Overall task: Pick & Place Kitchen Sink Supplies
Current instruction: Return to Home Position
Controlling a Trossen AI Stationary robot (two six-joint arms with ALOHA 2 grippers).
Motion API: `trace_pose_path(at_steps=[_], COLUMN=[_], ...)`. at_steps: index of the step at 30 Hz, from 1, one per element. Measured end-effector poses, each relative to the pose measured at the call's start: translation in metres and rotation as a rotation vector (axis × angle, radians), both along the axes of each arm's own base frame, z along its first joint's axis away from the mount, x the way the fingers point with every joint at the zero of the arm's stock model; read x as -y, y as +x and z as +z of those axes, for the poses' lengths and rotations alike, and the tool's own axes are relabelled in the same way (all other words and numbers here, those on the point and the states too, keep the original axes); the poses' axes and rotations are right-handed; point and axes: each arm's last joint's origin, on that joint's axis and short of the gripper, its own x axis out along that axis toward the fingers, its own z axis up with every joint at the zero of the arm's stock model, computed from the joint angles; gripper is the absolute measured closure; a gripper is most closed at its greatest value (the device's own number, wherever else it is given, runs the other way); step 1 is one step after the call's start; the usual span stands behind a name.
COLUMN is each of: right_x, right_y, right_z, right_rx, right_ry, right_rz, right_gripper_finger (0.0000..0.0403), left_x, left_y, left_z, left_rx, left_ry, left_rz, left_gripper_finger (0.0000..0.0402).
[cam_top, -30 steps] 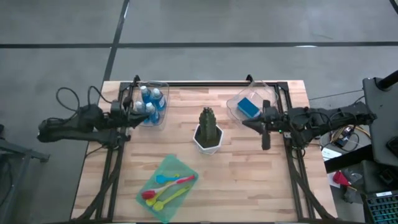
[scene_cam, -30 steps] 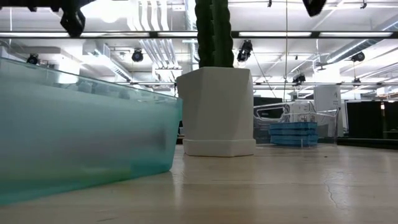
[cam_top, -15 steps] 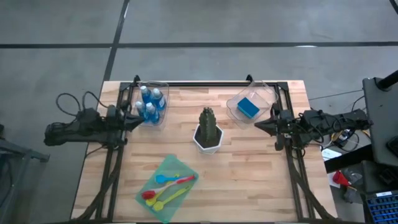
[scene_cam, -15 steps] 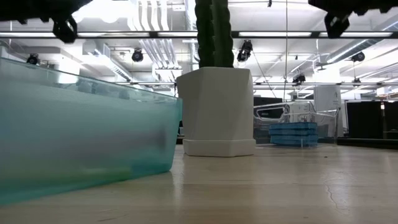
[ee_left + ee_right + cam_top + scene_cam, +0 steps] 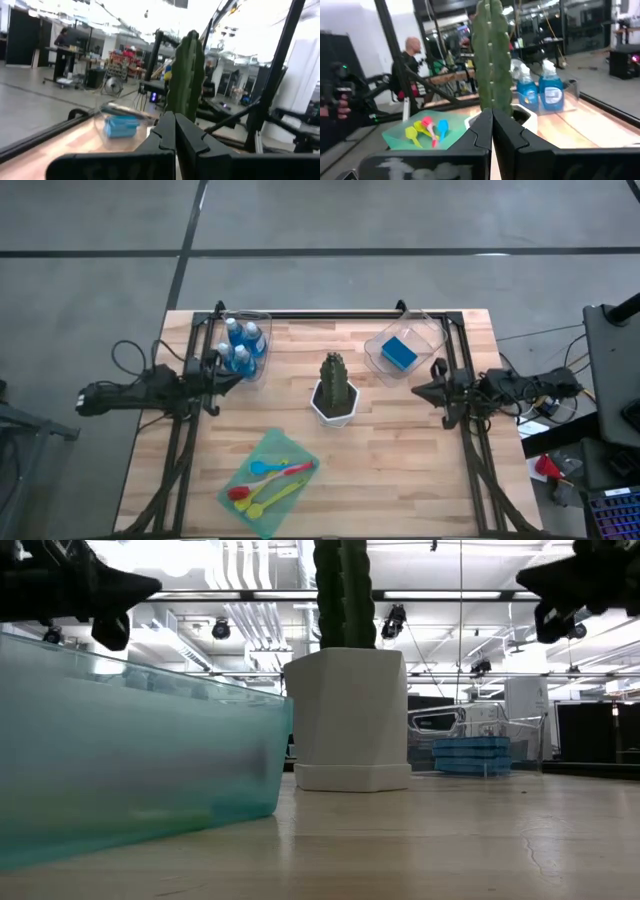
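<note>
Four blue bottles with white caps (image 5: 241,345) stand in a clear bin at the far left. A blue sponge (image 5: 400,352) lies in a clear bin at the far right. Red, yellow, blue and lime spoons (image 5: 268,480) lie in a green bin near the front. My left gripper (image 5: 237,377) is shut and empty, level, just on the near side of the bottle bin. My right gripper (image 5: 418,390) is shut and empty, level, just on the near side of the sponge bin. Both point at the cactus (image 5: 335,385). Their shut fingers show in the wrist views (image 5: 174,122) (image 5: 492,120).
The dark green cactus in a white pot (image 5: 350,720) stands mid-table between the grippers. The green bin's side (image 5: 130,760) fills the low view's left. Black frame rails run along the table's left, right and far edges. People show in the room beyond.
Both arms have come down from high over the table and tipped level. My right gripper has drawn back toward the table's right edge, away from the sponge bin. My left gripper has gone a little toward the near edge, away from the bottle bin.
</note>
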Motion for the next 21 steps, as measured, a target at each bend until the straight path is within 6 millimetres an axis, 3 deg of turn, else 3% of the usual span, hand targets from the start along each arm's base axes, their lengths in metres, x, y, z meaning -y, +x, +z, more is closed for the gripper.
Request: trace_pose_path(at_steps=[6, 14, 21], right_x=[-0.001, -0.002, -0.002], right_y=[0.003, 0.007, 0.009], right_z=[-0.037, -0.042, -0.044], right_rx=[-0.037, -0.102, -0.130], right_ry=[0.095, -0.051, -0.061], right_rz=[0.007, 0.021, 0.021], right_gripper_finger=[0.0394, 0.0394, 0.0394], left_x=[0.000, 0.000, 0.000], left_y=[0.004, 0.004, 0.006], left_z=[-0.015, -0.022, -0.031], left_rx=[0.007, 0.003, -0.095], left_ry=[0.002, 0.021, 0.012], left_rz=[0.000, 0.002, 0.000], left_gripper_finger=[0.0401, 0.0401, 0.0401])
